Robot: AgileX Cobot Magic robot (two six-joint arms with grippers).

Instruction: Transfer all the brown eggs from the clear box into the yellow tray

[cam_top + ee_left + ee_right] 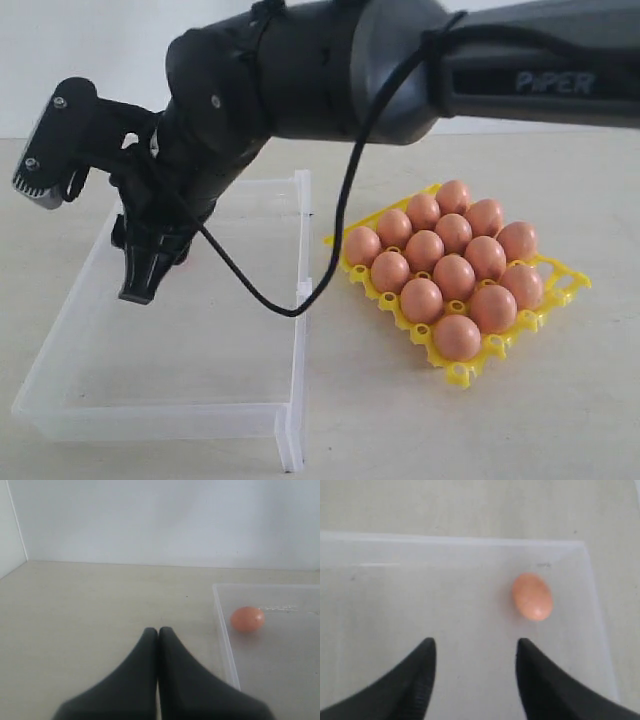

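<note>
One brown egg [532,596] lies on the floor of the clear box [395,595], near a corner. My right gripper [475,645] hangs open over the box, the egg a little ahead of and beside one fingertip. In the exterior view the right arm reaches across into the clear box [290,330], its gripper [138,290] pointing down and hiding the egg. The yellow tray [460,375] stands to the right, filled with several brown eggs [454,277]. My left gripper [158,630] is shut and empty over the bare table, outside the clear box wall [225,640], with the lone egg [247,619] beyond it.
A black cable [340,230] dangles from the right arm across the box's right wall. The beige tabletop [380,420] surrounds box and tray. A white wall [160,520] rises behind the table.
</note>
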